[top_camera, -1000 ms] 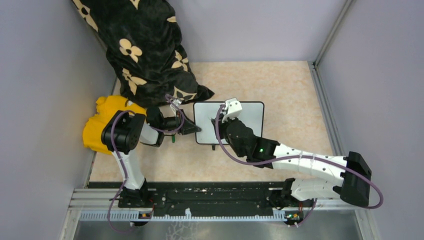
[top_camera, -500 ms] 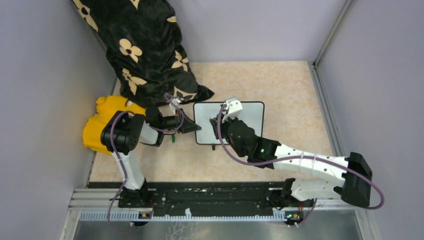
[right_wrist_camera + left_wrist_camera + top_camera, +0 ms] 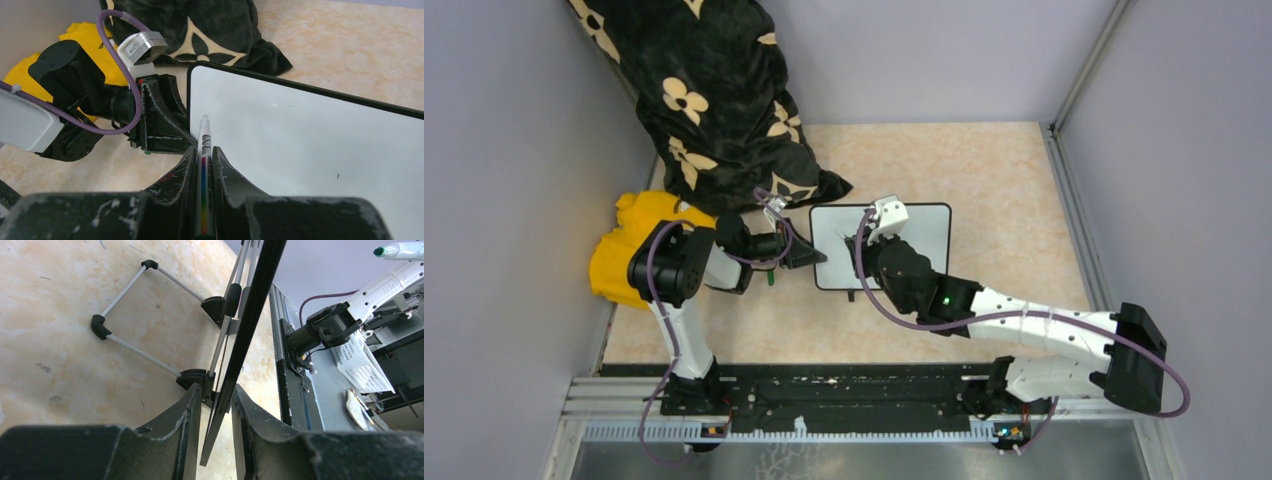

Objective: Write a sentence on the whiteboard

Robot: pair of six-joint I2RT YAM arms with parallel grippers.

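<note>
Flanking the beige marbled table [image 3: 994, 170], grey walls [image 3: 484, 220] enclose the whiteboard [image 3: 930, 226].

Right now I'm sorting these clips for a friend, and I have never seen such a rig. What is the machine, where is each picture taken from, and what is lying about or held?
These are two robot arms bolted at the near edge of a table. One picture looks down from above. The other two come from a camera on each arm's wrist. On the table stands a whiteboard, propped on a wire stand, with one small black mark on it. At the far left lie a black flowered cloth and a yellow thing. The right end effector is shut on a marker, its tip by the board. The left end effector straddles the board's edge. Whether it pinches the board I cannot tell.
</note>
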